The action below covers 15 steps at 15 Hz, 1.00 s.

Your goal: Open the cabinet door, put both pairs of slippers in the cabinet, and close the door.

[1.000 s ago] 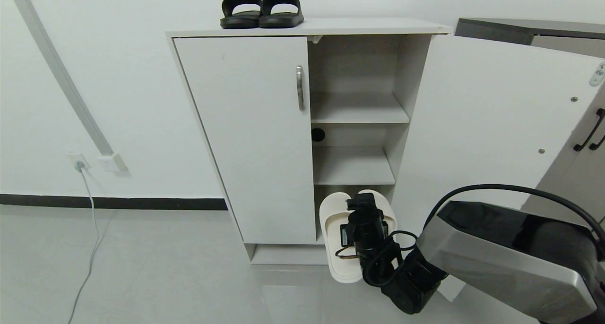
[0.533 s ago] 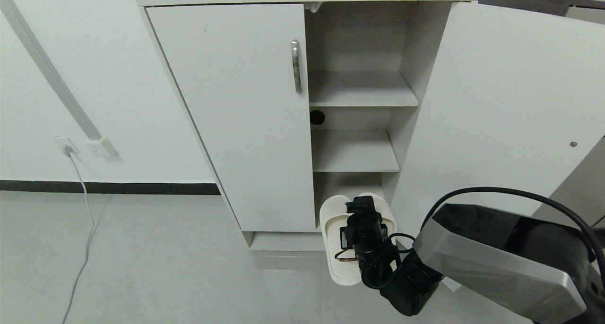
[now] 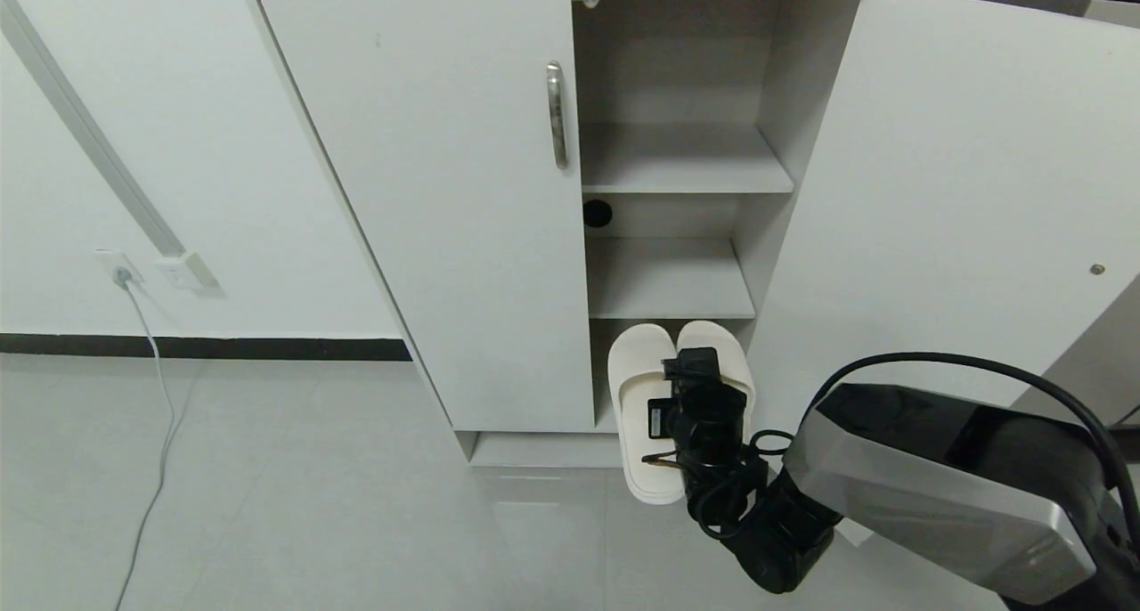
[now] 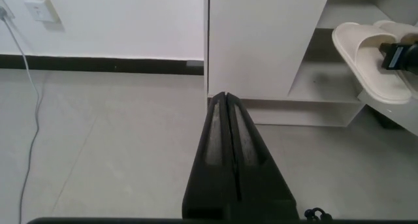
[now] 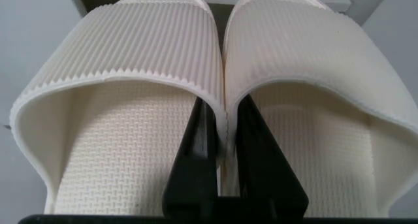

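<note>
We are holding the pair of white slippers [image 3: 643,388] in our right gripper [image 3: 691,363]. Its fingers are pinching the two inner strap edges together, so the slippers are sitting side by side. Their toes are pointing toward the white cabinet [image 3: 775,85], while the whole pair is still held up in front of it. The soles are not resting on the compartment floor.

The right cabinet door [image 3: 935,192] is standing wide open, showing the upper shelf [image 3: 681,161] and the lower shelf [image 3: 668,281]. The left door [image 3: 445,210], with its metal handle [image 3: 557,115], is shut.

Our left gripper [image 4: 226,103] is hanging over the grey tiled floor [image 4: 98,159] in front of the left door, its fingers pressed together on nothing. A wall socket [image 3: 116,268] with a grey cable [image 3: 151,388] is sitting well to the left of the cabinet.
</note>
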### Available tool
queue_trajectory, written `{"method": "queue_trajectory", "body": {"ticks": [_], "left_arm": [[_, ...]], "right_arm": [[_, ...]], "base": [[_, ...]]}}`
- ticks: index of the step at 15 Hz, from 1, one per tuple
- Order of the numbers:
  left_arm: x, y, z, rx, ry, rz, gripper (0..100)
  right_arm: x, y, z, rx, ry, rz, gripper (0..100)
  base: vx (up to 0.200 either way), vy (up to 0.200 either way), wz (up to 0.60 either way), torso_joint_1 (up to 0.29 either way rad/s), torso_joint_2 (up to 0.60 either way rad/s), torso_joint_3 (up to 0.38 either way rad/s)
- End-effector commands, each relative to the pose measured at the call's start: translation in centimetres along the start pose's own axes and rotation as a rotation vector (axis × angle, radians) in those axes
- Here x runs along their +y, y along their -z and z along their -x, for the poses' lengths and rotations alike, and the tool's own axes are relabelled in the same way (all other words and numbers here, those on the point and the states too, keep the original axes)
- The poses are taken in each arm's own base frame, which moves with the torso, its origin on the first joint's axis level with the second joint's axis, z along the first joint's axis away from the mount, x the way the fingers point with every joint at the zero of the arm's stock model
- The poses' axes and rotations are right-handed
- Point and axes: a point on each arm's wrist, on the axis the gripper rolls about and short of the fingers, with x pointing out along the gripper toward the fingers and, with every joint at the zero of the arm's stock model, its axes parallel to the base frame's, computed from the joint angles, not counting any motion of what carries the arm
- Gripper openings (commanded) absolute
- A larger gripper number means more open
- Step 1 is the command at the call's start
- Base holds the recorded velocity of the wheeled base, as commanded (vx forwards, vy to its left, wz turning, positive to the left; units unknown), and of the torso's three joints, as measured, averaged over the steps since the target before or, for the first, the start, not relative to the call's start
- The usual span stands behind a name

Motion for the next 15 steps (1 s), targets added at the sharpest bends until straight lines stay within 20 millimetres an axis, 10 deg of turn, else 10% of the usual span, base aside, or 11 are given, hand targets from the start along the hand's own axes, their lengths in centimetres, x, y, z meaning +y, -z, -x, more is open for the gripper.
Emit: {"method": "queue_trajectory", "body": {"ticks": [1,7,15], "left_arm": [[0.00,-0.01,-0.01,0.001,-0.001,0.001,0],[0.00,-0.01,-0.01,0.001,-0.001,0.001,0],[0.00,-0.01,-0.01,0.001,0.001,0.001,0]], "right_arm": [[-0.19,-0.10,-0.12,-0.005,0.003,0.001,0],[-0.18,-0.43,-0.12,-0.022,0.003,-0.004,0],[-0.29,-0.30,-0.20,-0.025,0.006,0.003,0]], "base": [[0.000,0.000,0.00,0.000,0.00,0.000],[0.000,0.000,0.00,0.000,0.00,0.000],[0.200,0.000,0.00,0.002,0.00,0.002]]}}
